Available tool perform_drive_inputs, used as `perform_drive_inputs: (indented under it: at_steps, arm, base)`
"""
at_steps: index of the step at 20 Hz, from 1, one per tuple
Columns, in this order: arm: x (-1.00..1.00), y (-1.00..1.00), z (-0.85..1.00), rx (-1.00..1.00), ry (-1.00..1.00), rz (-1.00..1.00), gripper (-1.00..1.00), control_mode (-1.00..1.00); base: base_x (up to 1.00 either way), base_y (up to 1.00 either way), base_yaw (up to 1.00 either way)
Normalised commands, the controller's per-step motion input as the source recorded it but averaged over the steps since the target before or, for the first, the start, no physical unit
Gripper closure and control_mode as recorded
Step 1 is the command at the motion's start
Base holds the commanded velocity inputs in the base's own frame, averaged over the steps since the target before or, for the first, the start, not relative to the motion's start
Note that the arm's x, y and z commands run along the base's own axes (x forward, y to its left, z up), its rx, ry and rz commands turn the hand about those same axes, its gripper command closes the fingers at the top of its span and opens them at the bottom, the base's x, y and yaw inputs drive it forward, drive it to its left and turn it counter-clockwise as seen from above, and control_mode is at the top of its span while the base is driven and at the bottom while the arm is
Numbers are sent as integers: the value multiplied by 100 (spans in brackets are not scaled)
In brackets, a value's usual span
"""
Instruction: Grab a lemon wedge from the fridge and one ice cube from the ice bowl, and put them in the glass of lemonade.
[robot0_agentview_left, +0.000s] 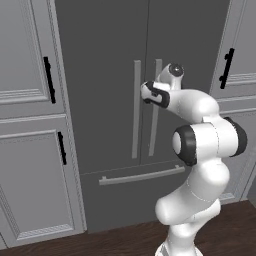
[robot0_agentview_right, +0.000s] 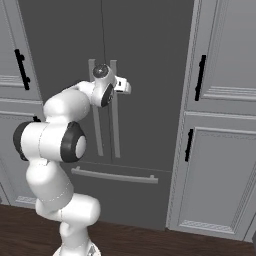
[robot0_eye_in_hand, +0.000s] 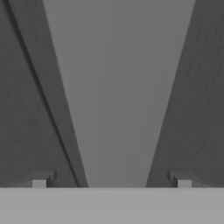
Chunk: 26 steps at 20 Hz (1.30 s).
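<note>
Two doors, both shut: the tall dark grey double-door fridge (robot0_agentview_left: 110, 75) fills the middle of both base views, so whatever is on its shelves is hidden and the lemon wedge can't be seen or placed from here. Landmark is the right-hand light grey vertical bar handle (robot0_eye_in_hand: 118, 96), one of a pair flanking the centre seam. The two-finger gripper (robot0_eye_in_hand: 111, 181) sits right at it, near its upper end; jaws are wide apart with the bar running straight up between the two light grey finger tips (robot0_eye_in_hand: 43, 178), nothing clamped. Judgement: this is the pre-grasp for opening that door. Risks: if the jaws close before the hand is fully onto the bar, the tips pinch only its front face and slip off on the pull; a straight pull instead of an arc about the hinge would likely drag the fingers along or off the bar. Below that handle runs a horizontal light grey drawer bar (robot0_agentview_left: 142, 175); either side stand lighter panelled cabinets with black handles (robot0_agentview_right: 200, 77). The hand view shows bar centring between the tips, which the base views don't, as the wrist blocks the gripper there. Base views give handle height and the cabinets.
</note>
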Motion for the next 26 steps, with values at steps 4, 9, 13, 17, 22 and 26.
perform_drive_inputs:
  at_steps: [4,9,13,17,22,26]
  arm:
    - [27,0,0,0,0,0,-100,-100]
    - [18,0,0,0,0,0,100,-100]
    - [19,0,0,0,0,0,100,-100]
    - [5,-42,3,0,-1,-2,100,-100]
    - [-45,-98,5,10,-3,-17,100,-100]
    - [-67,-100,15,19,-1,-23,100,-100]
  base:
    - [0,0,0]
    - [0,0,0]
    - [0,0,0]
    - [0,0,0]
    - [0,0,0]
    - [0,0,0]
